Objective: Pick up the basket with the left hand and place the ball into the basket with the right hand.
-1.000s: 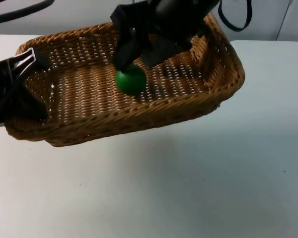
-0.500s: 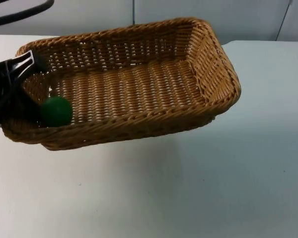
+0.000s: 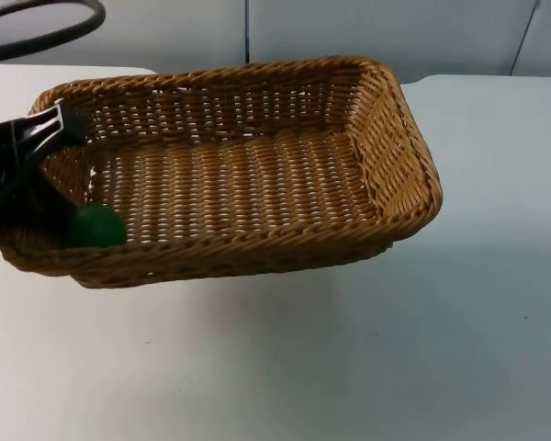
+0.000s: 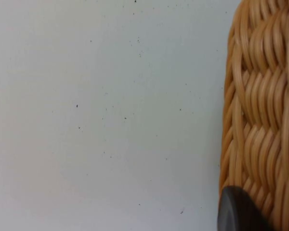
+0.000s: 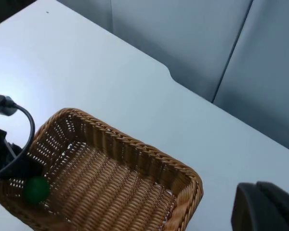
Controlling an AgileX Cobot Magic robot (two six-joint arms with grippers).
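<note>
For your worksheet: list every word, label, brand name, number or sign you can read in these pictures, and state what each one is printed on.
None: no readable text anywhere.
The basket is plain wicker, the ball plain green, the table and partition wall unmarked.
The left gripper, at the basket's rim, carries no legible marking.

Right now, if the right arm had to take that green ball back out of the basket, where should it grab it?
Probably from straight above, fingers across the green ball. It sits in the basket corner against the walls, beside the left gripper on the rim, so side approaches look blocked.
</note>
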